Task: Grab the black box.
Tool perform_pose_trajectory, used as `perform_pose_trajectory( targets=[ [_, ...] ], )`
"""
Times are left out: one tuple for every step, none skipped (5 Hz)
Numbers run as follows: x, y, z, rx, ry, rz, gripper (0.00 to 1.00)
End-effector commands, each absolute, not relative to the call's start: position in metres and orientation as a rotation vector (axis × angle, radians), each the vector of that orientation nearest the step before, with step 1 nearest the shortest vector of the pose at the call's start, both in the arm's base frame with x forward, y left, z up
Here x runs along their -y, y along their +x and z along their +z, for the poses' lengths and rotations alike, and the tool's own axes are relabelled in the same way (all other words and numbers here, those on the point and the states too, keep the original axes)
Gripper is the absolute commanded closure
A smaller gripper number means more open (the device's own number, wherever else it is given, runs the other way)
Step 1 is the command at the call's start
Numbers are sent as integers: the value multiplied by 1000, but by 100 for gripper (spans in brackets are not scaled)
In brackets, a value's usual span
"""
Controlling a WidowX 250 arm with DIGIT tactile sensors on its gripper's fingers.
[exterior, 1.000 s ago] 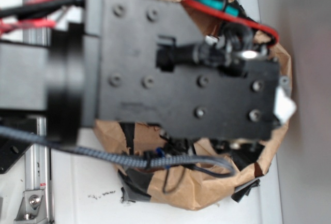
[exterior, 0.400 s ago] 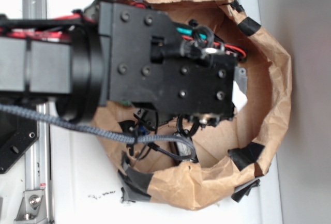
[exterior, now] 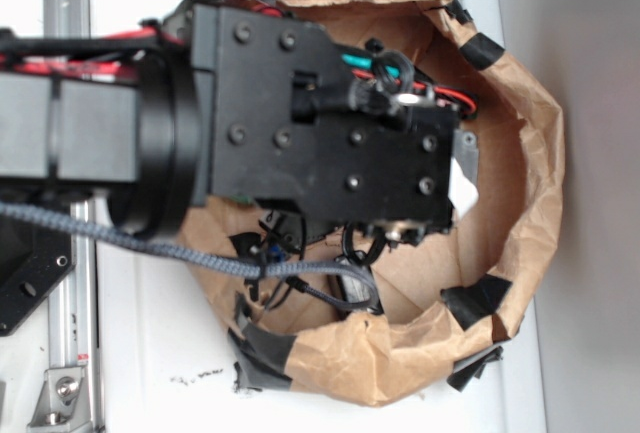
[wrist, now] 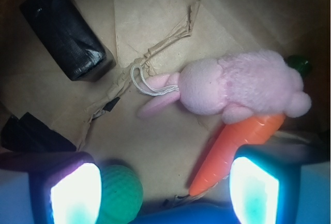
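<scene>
The black box [wrist: 64, 31] lies tilted on the brown paper floor at the upper left of the wrist view, glossy with rounded edges. My gripper [wrist: 164, 195] hangs open at the bottom of that view, well below and right of the box, with some bare paper between its glowing pads [wrist: 75, 193]. A green ball [wrist: 121, 193] sits just inside the left pad. An orange carrot [wrist: 235, 149] lies beside the right pad. In the exterior view the black arm and wrist [exterior: 320, 123] reach down into the paper bag [exterior: 520, 203]; the box is partly hidden there.
A pink plush bunny [wrist: 232, 87] lies at centre right, over the carrot's top. A string loop [wrist: 142, 81] and a torn paper strip run from the bunny toward the box. Black tape [wrist: 31, 133] marks the left wall. The bag's crumpled walls ring the gripper. Cables [exterior: 300, 273] trail over the bag's rim.
The arm has dropped lower into the bag since a second ago, looking smaller and sharper. Nothing has moved in the last half second.
</scene>
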State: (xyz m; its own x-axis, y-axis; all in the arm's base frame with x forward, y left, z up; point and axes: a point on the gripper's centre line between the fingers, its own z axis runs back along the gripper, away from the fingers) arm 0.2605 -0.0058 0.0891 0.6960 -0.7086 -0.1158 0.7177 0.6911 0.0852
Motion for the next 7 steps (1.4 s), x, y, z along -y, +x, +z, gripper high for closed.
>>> perform_pose_trajectory(
  targets=[
    [35, 262, 73, -78, 90, -926, 0],
    [52, 252, 74, -50, 35, -1034, 0],
    [47, 250, 82, -13, 51, -1024, 0],
    [38, 251, 87, -12, 70, -994, 0],
    [25, 248, 104, -10, 89, -968, 0],
    [2, 242, 132, -3, 91, -904, 0],
    [-10, 241, 142, 0, 76, -876, 0]
  ],
)
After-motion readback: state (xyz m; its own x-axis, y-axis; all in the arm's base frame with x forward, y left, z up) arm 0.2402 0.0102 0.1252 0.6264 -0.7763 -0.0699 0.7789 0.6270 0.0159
